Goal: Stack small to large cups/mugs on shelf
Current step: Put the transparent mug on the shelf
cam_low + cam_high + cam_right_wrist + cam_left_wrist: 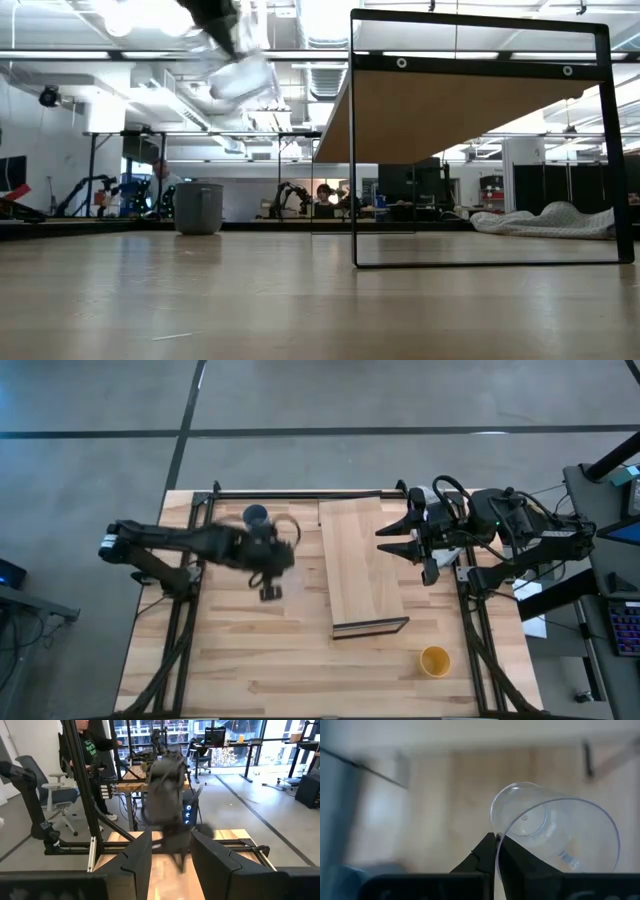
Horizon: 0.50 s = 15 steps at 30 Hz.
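My left gripper is over the table left of the shelf, shut on the small clear glass cup. In the low view the cup is high above the table. The blue-grey mug stands on its base at the far side, beyond the left gripper; it also shows in the low view. The yellow-orange cup stands upright near the front right. My right gripper is open and empty at the shelf's right edge; its own view shows the gap. My left gripper pinches the clear cup's wall at its rim, one finger outside and one inside the cup. The cup is lifted clear of the table and tilted, its mouth turned toward the wrist camera.
The shelf stands on a thin dark frame, its board raised well above the tabletop. Dark arm mounts run along both table sides. A white cloth lies far back. A person stands beyond the table's left edge.
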Tool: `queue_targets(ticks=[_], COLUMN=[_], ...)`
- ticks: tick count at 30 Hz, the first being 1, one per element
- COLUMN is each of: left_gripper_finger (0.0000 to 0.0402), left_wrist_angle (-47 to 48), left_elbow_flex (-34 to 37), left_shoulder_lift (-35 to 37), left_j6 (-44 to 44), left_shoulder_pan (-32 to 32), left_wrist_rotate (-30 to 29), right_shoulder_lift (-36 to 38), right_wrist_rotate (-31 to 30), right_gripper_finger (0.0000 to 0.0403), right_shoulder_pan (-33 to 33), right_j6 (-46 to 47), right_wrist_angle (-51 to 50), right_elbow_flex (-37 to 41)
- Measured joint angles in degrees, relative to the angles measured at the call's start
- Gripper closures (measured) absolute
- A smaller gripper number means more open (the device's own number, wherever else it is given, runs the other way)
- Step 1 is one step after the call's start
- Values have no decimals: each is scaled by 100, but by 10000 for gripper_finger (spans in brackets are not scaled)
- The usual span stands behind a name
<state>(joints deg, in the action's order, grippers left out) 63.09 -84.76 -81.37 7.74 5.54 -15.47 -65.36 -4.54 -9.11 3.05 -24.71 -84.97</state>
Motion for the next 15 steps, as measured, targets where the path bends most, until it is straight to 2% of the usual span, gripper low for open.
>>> queue_targets(ticks=[3,6,8,12,15], left_gripper_finger=[401,401,401,401,401], left_wrist_angle=[-81,-480,-817,-1753,-2325], left_elbow_flex=[-649,-1158,-1405,-1632,-1609], left_shoulder_lift=[-2,-2,-2,1,-6], left_j6=[-888,-1683,-2000,-1729,-1075], left_shoulder_pan=[-429,-888,-1196,-1753,-2031], left_wrist_rotate=[-367,-414,-376,-217,-168], right_shoulder_lift=[0,0,0,2,2], right_wrist_rotate=[0,-66,-491,-1647,-2175], right_gripper_finger=[275,275,275,275,275], right_shoulder_pan=[0,0,-2,3,2], right_j6=[1,132,367,845,1001], right_wrist_angle=[-41,-109,-157,-416,-575], right_elbow_flex=[0,0,2,37,168])
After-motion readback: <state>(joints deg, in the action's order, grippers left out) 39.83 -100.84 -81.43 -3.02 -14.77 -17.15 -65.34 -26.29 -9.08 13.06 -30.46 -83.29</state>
